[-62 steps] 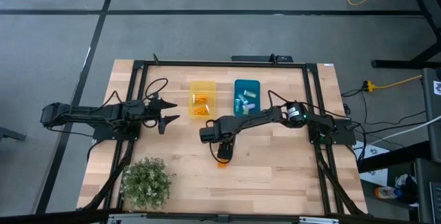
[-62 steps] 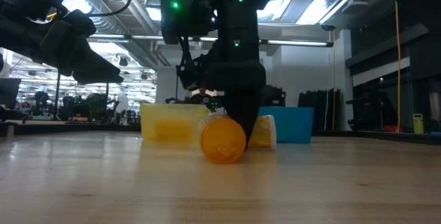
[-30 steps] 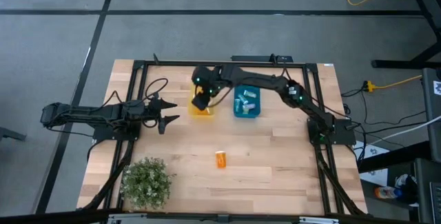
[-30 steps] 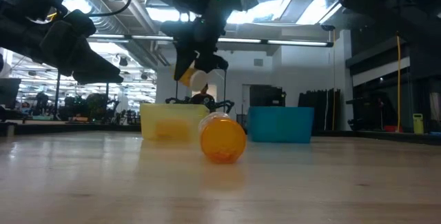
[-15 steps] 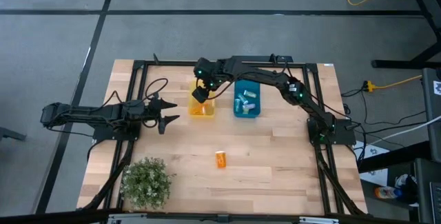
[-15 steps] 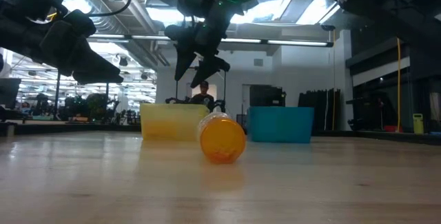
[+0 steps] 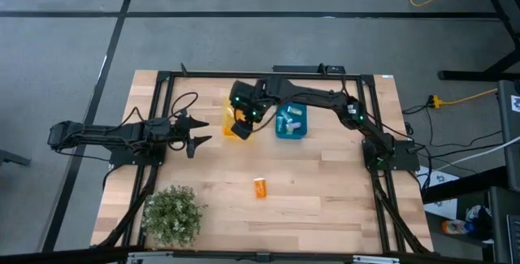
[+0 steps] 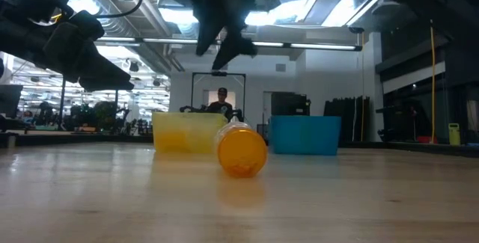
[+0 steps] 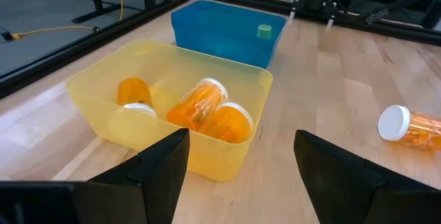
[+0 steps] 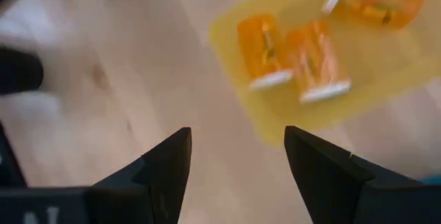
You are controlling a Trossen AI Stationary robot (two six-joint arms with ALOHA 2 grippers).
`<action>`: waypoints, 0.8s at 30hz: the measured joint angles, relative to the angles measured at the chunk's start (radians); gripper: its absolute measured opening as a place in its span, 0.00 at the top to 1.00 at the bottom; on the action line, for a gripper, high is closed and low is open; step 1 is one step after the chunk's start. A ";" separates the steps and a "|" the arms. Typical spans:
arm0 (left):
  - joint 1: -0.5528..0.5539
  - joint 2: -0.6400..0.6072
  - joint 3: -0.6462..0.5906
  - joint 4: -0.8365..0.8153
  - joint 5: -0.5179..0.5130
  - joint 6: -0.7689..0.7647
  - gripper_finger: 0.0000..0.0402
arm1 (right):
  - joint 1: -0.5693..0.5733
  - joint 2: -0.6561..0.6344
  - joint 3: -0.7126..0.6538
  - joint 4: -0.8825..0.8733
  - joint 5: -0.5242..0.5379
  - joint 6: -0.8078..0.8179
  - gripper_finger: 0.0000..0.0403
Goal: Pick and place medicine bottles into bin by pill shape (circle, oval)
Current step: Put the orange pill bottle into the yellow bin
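Orange translucent medicine bottle (image 7: 260,187) lies on its side on the wooden table (image 7: 325,199), white cap toward the bins, well apart from both tools. Right tool (image 7: 241,128) hangs wide and empty over the yellow plastic bin (image 7: 230,101); it's nearer. Left tool (image 7: 197,136) waits, spread.

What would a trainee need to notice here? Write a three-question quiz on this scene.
1. True or false: the right pincer holds a bottle.
2. How many orange bottles lie in the yellow bin?
3. The orange bottle on the table is: A) upright B) on its side C) in the blue bin.

Key: 1 false, it is open and empty. 2 three. 3 B.
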 joint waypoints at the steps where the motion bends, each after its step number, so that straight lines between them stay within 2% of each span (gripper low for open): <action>1: 0.000 0.000 0.000 0.000 0.000 0.000 0.36 | 0.013 -0.014 0.000 -0.025 0.000 0.015 0.42; 9: 0.000 0.000 0.000 0.000 0.000 0.000 0.36 | 0.165 -0.040 0.001 -0.204 0.006 0.193 0.44; 19: 0.000 0.000 0.000 0.000 0.000 0.000 0.36 | 0.379 -0.040 -0.017 -0.196 0.207 0.681 0.44; 24: 0.000 0.000 0.000 0.000 0.000 0.000 0.36 | 0.474 -0.040 -0.017 -0.133 0.308 0.828 0.44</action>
